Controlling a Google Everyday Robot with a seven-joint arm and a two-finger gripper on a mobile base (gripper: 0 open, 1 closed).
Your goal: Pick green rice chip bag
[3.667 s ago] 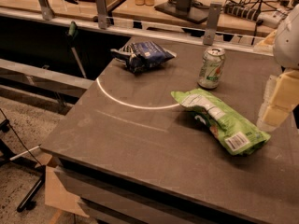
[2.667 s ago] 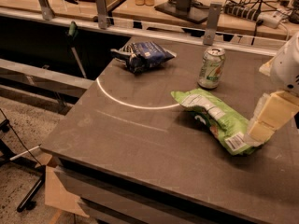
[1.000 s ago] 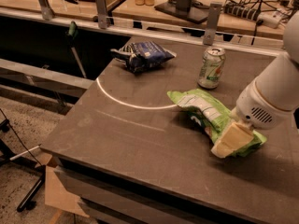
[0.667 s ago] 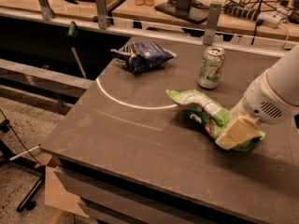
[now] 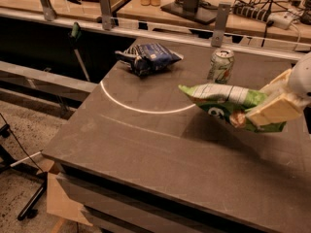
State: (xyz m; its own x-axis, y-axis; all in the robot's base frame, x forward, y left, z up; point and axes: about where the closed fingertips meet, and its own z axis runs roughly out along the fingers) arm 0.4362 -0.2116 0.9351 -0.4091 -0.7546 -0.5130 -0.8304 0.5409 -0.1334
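Observation:
The green rice chip bag (image 5: 221, 102) is a long light-green glossy bag with white patches. It hangs in the air above the right part of the table, its free end pointing left. My gripper (image 5: 265, 111) is at the right edge of the view, its cream-coloured fingers (image 5: 272, 111) shut on the bag's right end. The bag's shadow lies on the table below it.
A green-and-white drink can (image 5: 221, 66) stands just behind the lifted bag. A dark blue snack bag (image 5: 147, 57) lies at the back left of the brown table (image 5: 146, 140), beside a white arc line (image 5: 141, 108). A rail with posts (image 5: 104, 8) runs behind.
My gripper came down onto the right end of the green bag, closed on it and lifted it off the table. The can and the blue bag have not moved.

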